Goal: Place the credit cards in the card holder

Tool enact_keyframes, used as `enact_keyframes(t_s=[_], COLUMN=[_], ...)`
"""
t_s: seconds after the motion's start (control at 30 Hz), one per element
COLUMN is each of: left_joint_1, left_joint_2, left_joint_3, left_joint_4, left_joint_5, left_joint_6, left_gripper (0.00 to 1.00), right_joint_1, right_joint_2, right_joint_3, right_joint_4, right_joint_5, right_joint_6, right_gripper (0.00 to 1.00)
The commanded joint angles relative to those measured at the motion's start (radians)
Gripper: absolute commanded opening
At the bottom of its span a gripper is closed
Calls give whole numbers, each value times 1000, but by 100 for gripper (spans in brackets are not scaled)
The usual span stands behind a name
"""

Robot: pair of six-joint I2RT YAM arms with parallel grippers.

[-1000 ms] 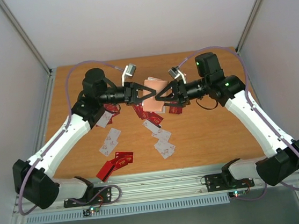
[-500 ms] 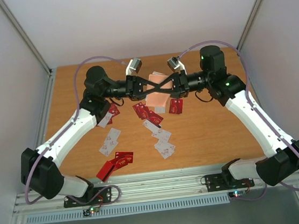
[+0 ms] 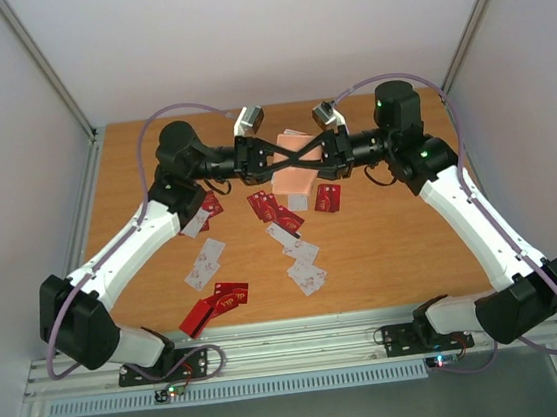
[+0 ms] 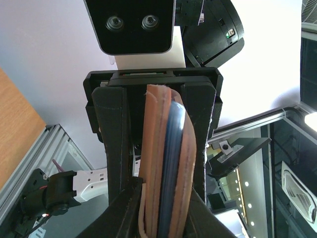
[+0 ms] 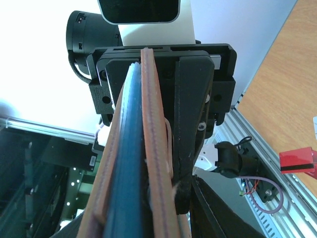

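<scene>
The tan card holder [image 3: 294,184] hangs in the air above the back middle of the table, gripped from both sides. My left gripper [image 3: 292,162] and right gripper [image 3: 286,160] cross over it, each shut on it. The left wrist view shows the holder [image 4: 163,158] edge-on between my left gripper's [image 4: 163,194] fingers, its blue-grey inside visible. The right wrist view shows it [image 5: 154,148] the same way in my right gripper [image 5: 148,208]. Red credit cards [image 3: 266,207] and white ones [image 3: 205,261] lie scattered on the table below.
More red cards lie at the front left [image 3: 219,301] and beside the holder [image 3: 327,198]; white cards [image 3: 306,274] sit mid-table. One red card [image 5: 297,161] shows in the right wrist view. White walls and metal rails enclose the wooden table [image 3: 403,245].
Both arms have moved up a little with the holder. My right gripper has closed on the holder; the left keeps its grip.
</scene>
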Motion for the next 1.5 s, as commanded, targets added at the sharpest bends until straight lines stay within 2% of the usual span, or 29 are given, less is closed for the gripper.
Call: enact_keyframes(t_s=[0.0, 0.1, 0.17, 0.27, 0.4, 0.53, 0.7, 0.9, 1.0, 1.1, 1.17, 1.2, 1.3, 1.37, 1.4, 1.47], left_joint_1=[-5, -5, -5, -5, -4, -3, -5, -5, -5, -6, -14, -19, -67, -106, -120, -134], left_joint_2=[-12, -26, -40, -78, -122, -155, -194, -192, -203, -198, -186, -180, -142, -88, -55, 12], left_joint_3=[43, 46, 56, 89, 115, 106, 155, 142, 108, 95, 80, 61, 10, -9, -11, -8], left_joint_4=[55, -26, -121, -357, -607, -722, -976, -988, -1004, -1071, -1117, -1126, -1128, -1124, -1127, -1128], left_joint_5=[52, 37, 18, -36, -99, -180, -429, -444, -509, -576, -625, -650, -731, -763, -768, -754], left_joint_6=[20, 71, 128, 302, 519, 623, 814, 857, 877, 940, 995, 1010, 1038, 1021, 1001, 945], left_gripper=[20, 27, 39, 60, 74, 79, 80, 80, 80, 80, 79, 78, 75, 74, 74, 73], right_joint_1=[-25, -25, -25, -25, -25, -25, -28, -28, -28, -28, -28, -28, -27, -28, -33, -41], right_joint_2=[7, 11, 14, 17, 21, 15, 17, 23, 34, 66, 96, 112, 161, 162, 161, 169], right_joint_3=[32, 38, 41, 51, 54, 58, 95, 81, 111, 157, 182, 183, 126, 42, 4, -57], right_joint_4=[37, 27, 21, -12, -34, -58, -179, -221, -359, -583, -739, -818, -948, -946, -932, -898], right_joint_5=[-8, -6, 5, 38, 73, 115, 183, 194, 306, 469, 631, 716, 863, 903, 895, 842], right_joint_6=[21, 20, 21, 9, 10, 2, -49, -101, -202, -297, -352, -371, -446, -493, -506, -517], right_gripper=[6, 1, 1, 1, 1, 1, 1, 1, 1, 3, 11, 22, 41, 51, 59, 67])
